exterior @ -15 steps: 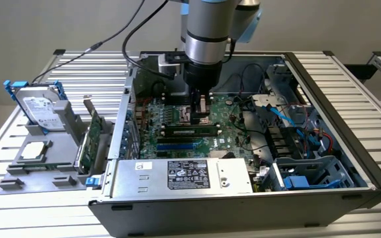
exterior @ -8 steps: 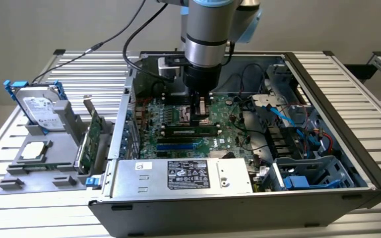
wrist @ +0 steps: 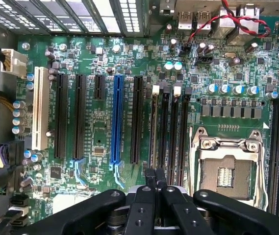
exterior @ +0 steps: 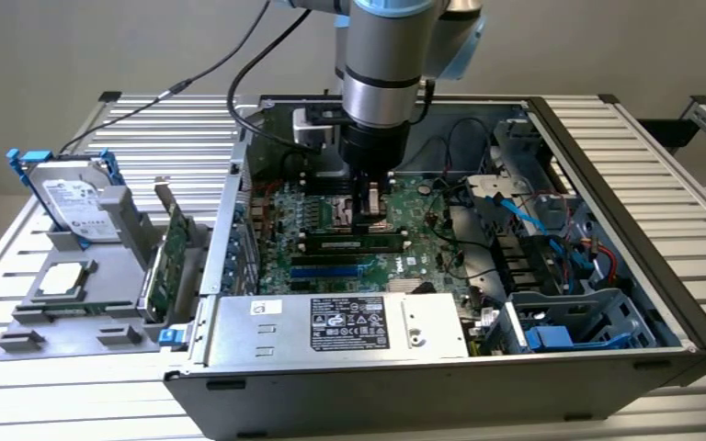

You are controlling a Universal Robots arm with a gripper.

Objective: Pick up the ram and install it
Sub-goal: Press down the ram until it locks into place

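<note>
The ram (exterior: 353, 243) is a long green stick with black chips, standing in a motherboard slot inside the open computer case (exterior: 684, 322). In the wrist view the ram (wrist: 154, 127) shows edge-on in the slot nearest the long black and blue card slots. My gripper (exterior: 371, 213) reaches down into the case, close over the ram and beside the CPU socket (wrist: 226, 176). In the wrist view the gripper (wrist: 155, 177) has its black fingers pressed together with nothing between them, in line with the ram's slot. Whether the fingertips touch the stick cannot be told.
A grey fixture (exterior: 71, 312) at the exterior view's left holds a hard drive (exterior: 77, 197), a CPU chip (exterior: 65, 276) and a green expansion card (exterior: 176, 253). The power supply (exterior: 341, 326) fills the case's near side. Blue cables (exterior: 537, 220) and a drive cage (exterior: 574, 322) sit at the right.
</note>
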